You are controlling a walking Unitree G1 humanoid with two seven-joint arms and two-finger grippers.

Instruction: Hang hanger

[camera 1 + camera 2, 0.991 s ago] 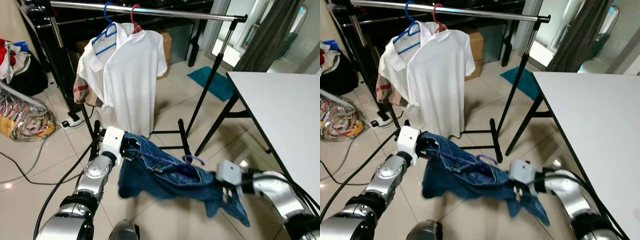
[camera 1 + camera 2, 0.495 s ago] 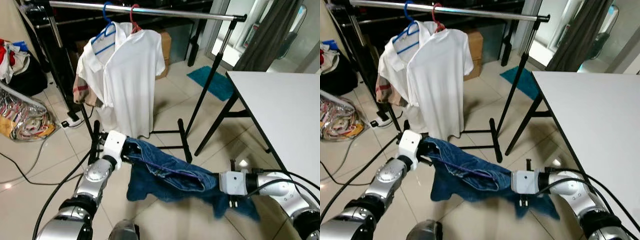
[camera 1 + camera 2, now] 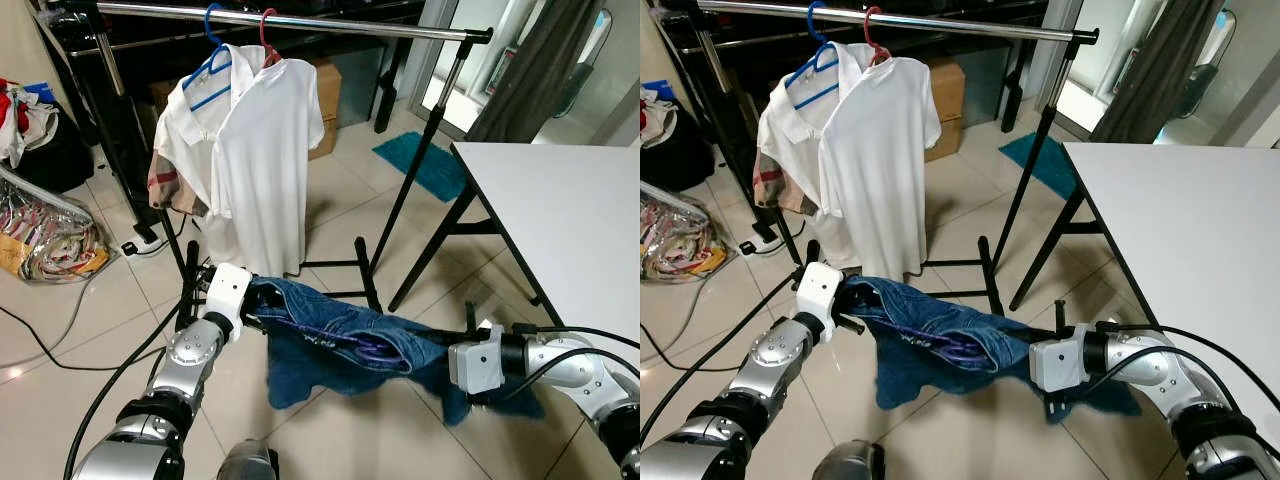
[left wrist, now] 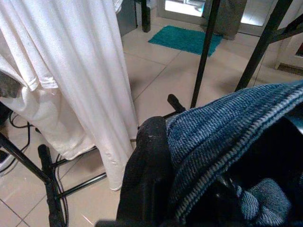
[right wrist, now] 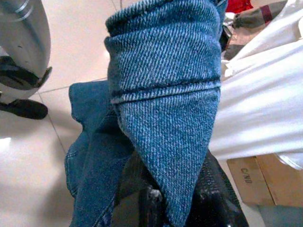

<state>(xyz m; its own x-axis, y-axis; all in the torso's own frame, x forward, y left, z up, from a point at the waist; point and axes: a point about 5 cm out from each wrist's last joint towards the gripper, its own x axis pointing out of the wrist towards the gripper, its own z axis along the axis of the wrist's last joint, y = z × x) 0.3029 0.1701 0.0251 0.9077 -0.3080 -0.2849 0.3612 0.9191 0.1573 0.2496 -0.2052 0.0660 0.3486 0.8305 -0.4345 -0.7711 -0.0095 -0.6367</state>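
- Left end effector (image 3: 252, 300): clamped on one end of the blue jeans (image 3: 335, 330); in the left wrist view a black finger (image 4: 147, 175) presses against the denim waistband.
- Right end effector (image 3: 1040, 352): clamped on the other end of the jeans; in the right wrist view a folded point of denim sits between the black fingers (image 5: 137, 198).
- The jeans are stretched between the two end effectors, held above the tiled floor (image 3: 350, 200), with loose cloth sagging under the middle and a leg trailing beneath the right arm.
- A purple hanger (image 3: 365, 345) lies tucked in the folds of the jeans near the middle; just part of it can be made out.
- Beyond the jeans stands a clothes rack (image 3: 300, 20), its metal rail across the top and black legs braced on the floor.
- Two white shirts (image 3: 250, 150) hang from the rail near its left end, one on a blue hanger (image 3: 212, 60), one on a red hanger (image 3: 268, 35).
- A white worktop (image 3: 570, 230) stands at the right; its near corner is close to the rack's right leg.
- A teal mat (image 3: 425, 165) lies on the floor behind the rack.
- A pile of bags and clothes (image 3: 40, 220) sits at the floor's left edge.
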